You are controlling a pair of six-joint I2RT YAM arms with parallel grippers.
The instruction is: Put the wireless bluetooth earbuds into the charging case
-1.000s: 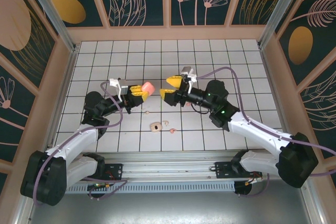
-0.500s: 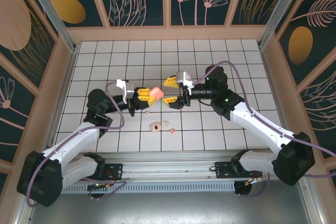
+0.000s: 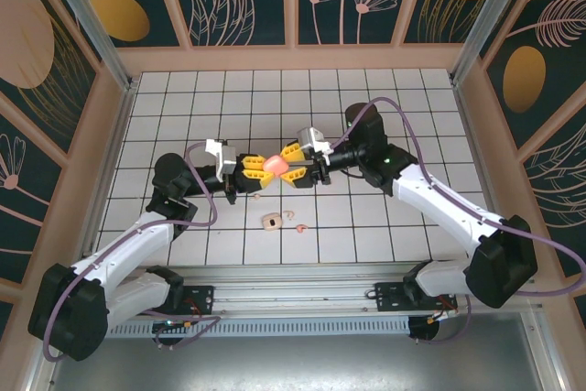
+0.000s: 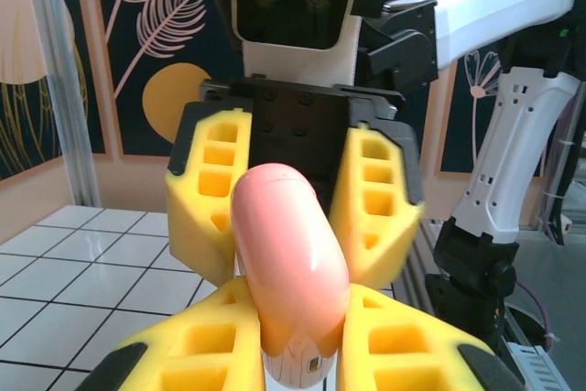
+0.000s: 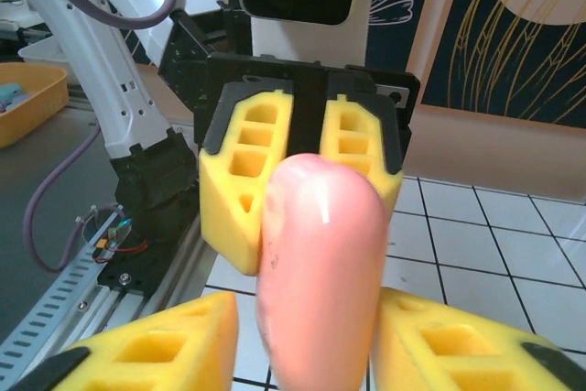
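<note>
Holding the pink charging case mid-air: your left pincer clamps one end, your right pincer straddles the other, grip unclear. Earbuds lie on the bench below, near a cream case. None look inserted; you're early in the task.

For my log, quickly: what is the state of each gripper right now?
Left gripper: shut on the pink charging case.
Right gripper: jaws on either side of the same case; whether they grip it cannot be told.
</note>
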